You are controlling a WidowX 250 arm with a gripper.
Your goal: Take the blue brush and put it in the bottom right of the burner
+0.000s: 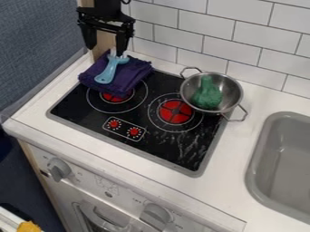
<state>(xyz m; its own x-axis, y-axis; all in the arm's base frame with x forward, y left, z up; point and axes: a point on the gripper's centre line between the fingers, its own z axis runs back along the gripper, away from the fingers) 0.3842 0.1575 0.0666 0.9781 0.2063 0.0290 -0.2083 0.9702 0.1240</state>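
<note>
Gripper (106, 49), jaws apart, nr blue brush (107, 72) on purple cloth (137, 70); marks by grey knobs (156, 215) prob lettering, illegible

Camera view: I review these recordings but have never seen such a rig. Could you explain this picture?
A fixed camera looks down at a slant. The black robot arm enters at the top edge; its two-finger end effector hangs open and seems to hold nothing. Just below, a light-blue brush lies on a purple cloth at the black stovetop's back left. A silver metal pot with two handles holds a green object. Right of the stovetop is a grey sink.
</note>
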